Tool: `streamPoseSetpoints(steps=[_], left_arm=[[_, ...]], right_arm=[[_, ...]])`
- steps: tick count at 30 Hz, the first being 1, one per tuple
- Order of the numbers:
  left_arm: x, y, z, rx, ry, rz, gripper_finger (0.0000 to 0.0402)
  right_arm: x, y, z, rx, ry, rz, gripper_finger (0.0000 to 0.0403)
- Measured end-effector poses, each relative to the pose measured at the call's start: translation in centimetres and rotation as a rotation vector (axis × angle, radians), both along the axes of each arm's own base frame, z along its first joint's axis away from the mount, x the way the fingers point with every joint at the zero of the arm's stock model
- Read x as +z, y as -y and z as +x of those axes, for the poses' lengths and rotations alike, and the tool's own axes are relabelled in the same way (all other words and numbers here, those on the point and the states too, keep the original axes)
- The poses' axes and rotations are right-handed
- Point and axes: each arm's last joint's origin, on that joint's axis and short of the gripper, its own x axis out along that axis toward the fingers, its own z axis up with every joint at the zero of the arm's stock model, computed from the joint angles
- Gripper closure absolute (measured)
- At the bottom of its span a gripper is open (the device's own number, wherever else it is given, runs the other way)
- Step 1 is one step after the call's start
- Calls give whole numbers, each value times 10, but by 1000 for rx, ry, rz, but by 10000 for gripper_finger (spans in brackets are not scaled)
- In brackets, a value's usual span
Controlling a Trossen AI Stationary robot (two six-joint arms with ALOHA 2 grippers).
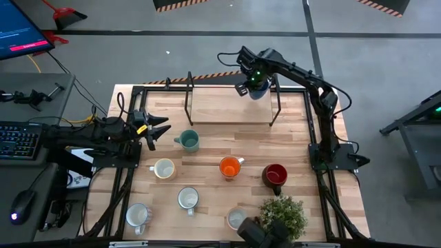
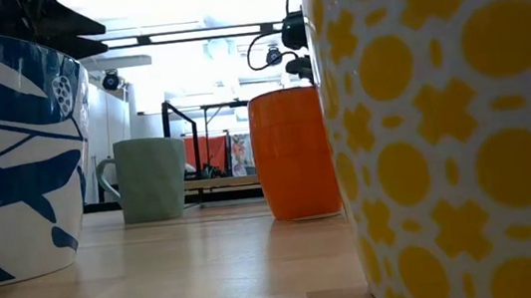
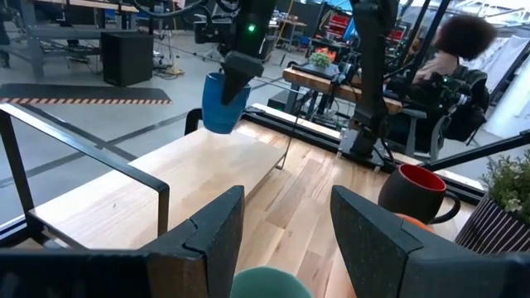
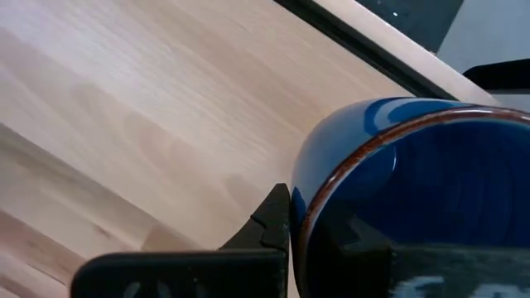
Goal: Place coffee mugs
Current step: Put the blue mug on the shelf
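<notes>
My right gripper [image 1: 253, 87] is at the far side of the table, shut on the blue mug [image 3: 223, 101] above the raised wooden shelf [image 1: 231, 110]. My left gripper [image 1: 160, 129] waits open at the table's left, just left of the teal green mug [image 1: 187, 140]; its fingers [image 3: 217, 223] stand apart behind that mug [image 3: 270, 282]. Standing on their bases on the table are the orange mug [image 1: 231, 167], the dark red mug [image 1: 274, 175] and several white mugs, such as one [image 1: 164, 168] and another [image 1: 188, 199]. My right gripper holds the blue mug by its rim [image 4: 364, 153], one finger [image 4: 269, 219] outside the wall and the other inside the cup. The fingers come from above, pointing down. The mug hangs below them, lifted clear of the shelf and slightly tilted.
A potted plant [image 1: 282, 215] stands at the near right edge. Black metal rails [image 1: 187, 96] frame the shelf and the table sides. Bare wood lies between the shelf and the mugs. A person [image 3: 460, 62] sits beyond the table's right side.
</notes>
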Motion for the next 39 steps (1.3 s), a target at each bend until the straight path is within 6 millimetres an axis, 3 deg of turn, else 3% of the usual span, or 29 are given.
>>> streamPoseSetpoints(steps=[22, 39], left_arm=[[0, 0, 0, 1, 1, 0, 229], [0, 0, 0, 1, 2, 0, 229]], right_arm=[[-20, -11, 23, 31, -30, -3, 403], [-20, -17, 30, 55, 7, 12, 403]])
